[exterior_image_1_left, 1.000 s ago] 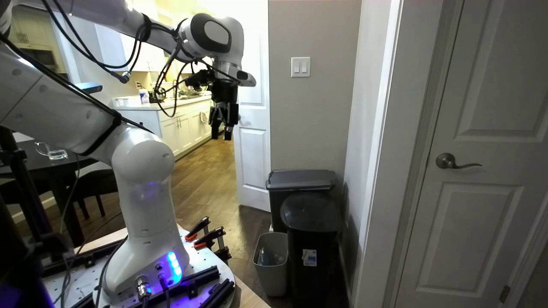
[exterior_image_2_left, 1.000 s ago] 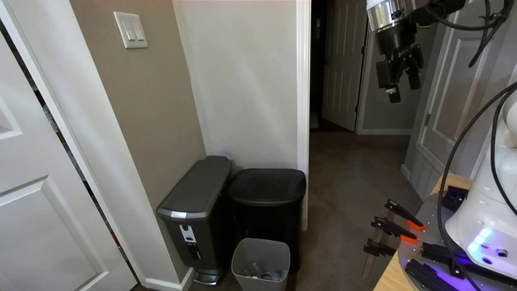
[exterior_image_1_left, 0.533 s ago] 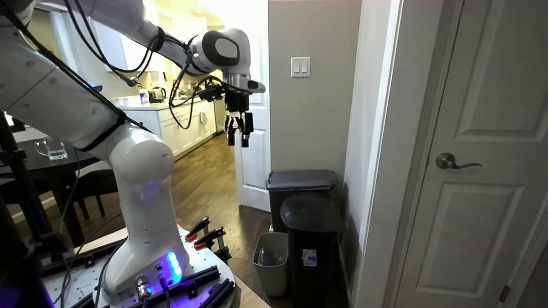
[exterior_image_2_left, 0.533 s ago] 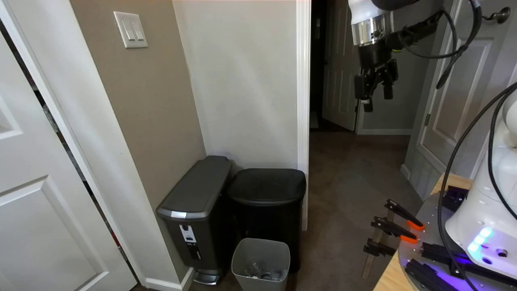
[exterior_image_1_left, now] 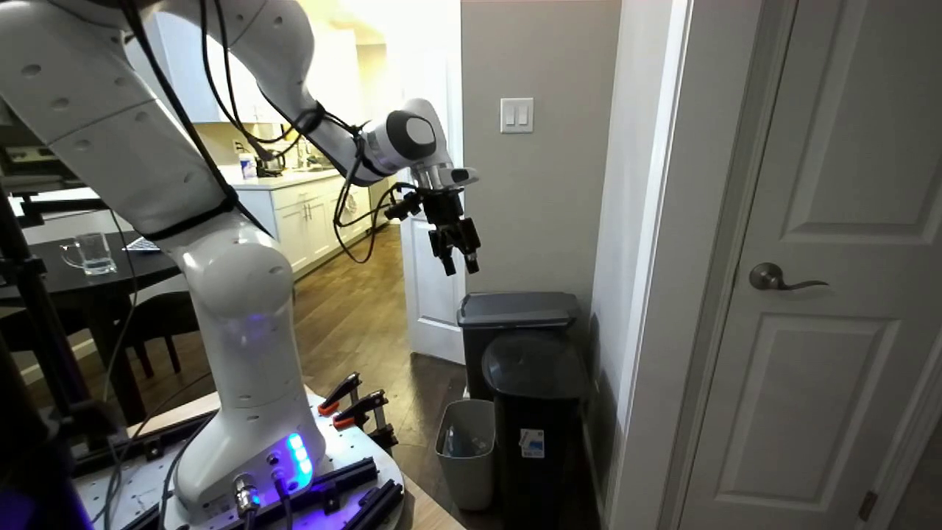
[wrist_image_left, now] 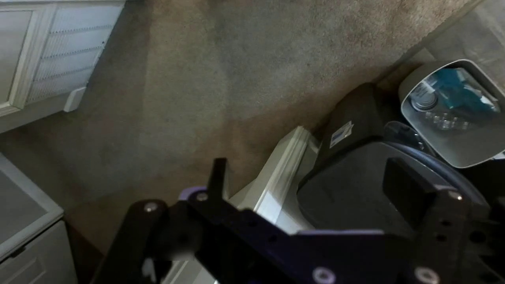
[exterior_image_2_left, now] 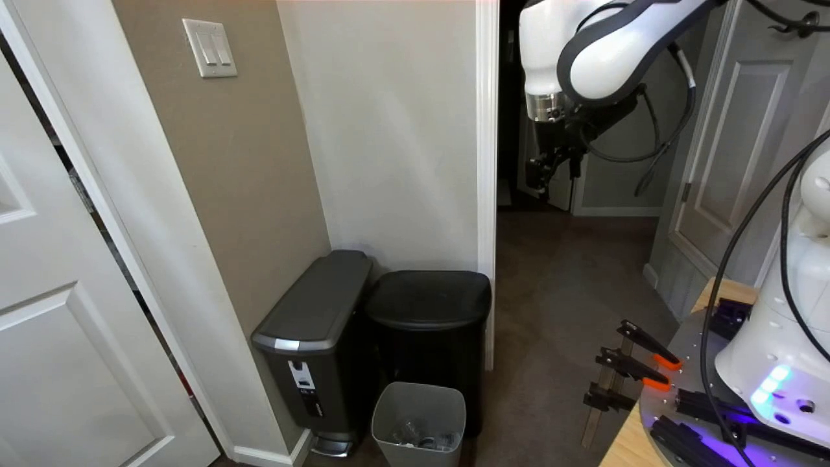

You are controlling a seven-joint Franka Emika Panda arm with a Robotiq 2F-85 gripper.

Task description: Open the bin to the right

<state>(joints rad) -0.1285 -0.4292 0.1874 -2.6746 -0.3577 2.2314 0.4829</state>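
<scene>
Two tall bins stand side by side by the wall in both exterior views. The black bin with a rounded flat lid (exterior_image_1_left: 536, 368) is the right one in an exterior view (exterior_image_2_left: 428, 301). The bin with a dark grey lid (exterior_image_2_left: 318, 298) and foot pedal is beside it; it also shows in an exterior view (exterior_image_1_left: 516, 309). Both lids are shut. My gripper (exterior_image_1_left: 460, 266) is open and empty, tilted, up in the air short of the bins and above lid height. In the wrist view the black bin's lid (wrist_image_left: 347, 189) lies below, behind the open fingers (wrist_image_left: 306, 165).
A small grey wastebasket (exterior_image_1_left: 466, 456) with litter stands in front of the black bin; it also shows in the wrist view (wrist_image_left: 453, 114). White door trim (exterior_image_2_left: 486, 194) rises beside the black bin. Clamps (exterior_image_1_left: 360, 408) stick out from the robot's table edge.
My gripper has moved down and toward the bins, rightward in an exterior view and leftward in an exterior view. It has tilted from nearly upright. The bins have not moved.
</scene>
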